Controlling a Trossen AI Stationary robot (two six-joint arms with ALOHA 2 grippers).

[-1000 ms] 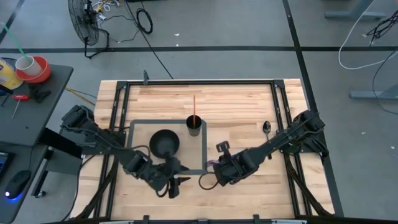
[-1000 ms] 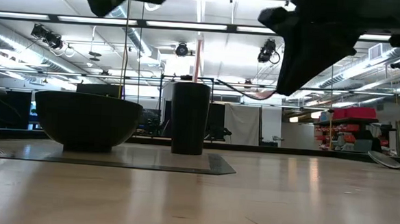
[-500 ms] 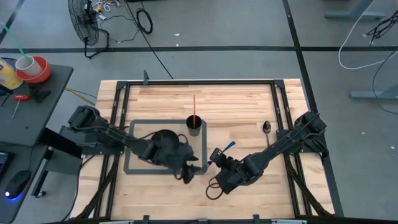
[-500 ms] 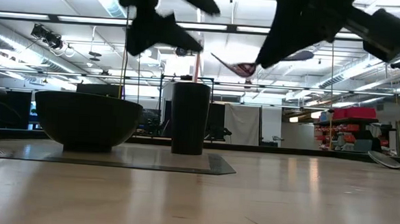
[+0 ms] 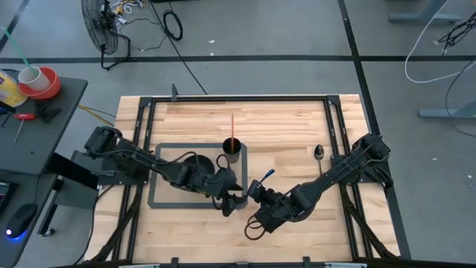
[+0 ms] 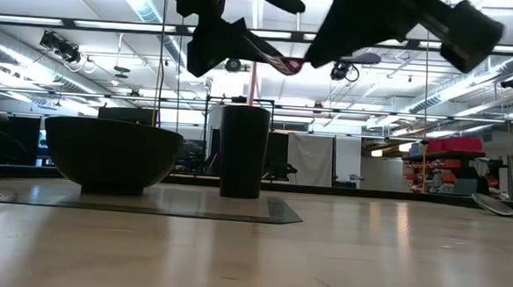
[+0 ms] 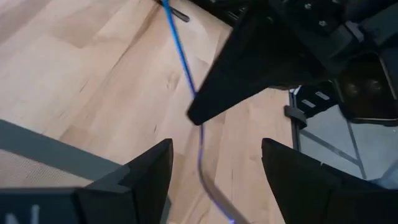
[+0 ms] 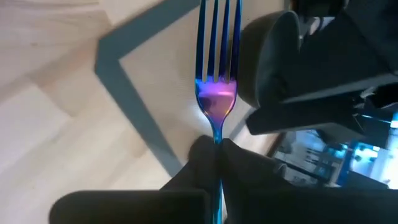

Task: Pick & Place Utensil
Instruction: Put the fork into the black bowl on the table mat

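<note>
**Fork held in mid-air between the two grippers**

You've got a thin metal fork (image 8: 216, 93) with an iridescent blue-purple sheen, four slim tines, pinched by its handle in the right gripper (image 5: 256, 195), above the gray mat's (image 5: 161, 151) corner at about 5 o'clock from the cup. Your left gripper (image 5: 232, 199) sits right beside it, its dark wedge-shaped fingers (image 7: 134, 180) spread wide with the fork's shaft between them, not touching. The tall black cup (image 5: 232, 150) holds a red straw-like stick (image 5: 232, 126). The round black bowl (image 6: 111, 153) looks matte; its contents can't be seen. A spoon (image 5: 319, 153) lies at 3 o'clock on the pale butcher-block table (image 5: 282, 123). Gray concrete floor, a fan (image 5: 100, 30) and cables surround it.
</note>
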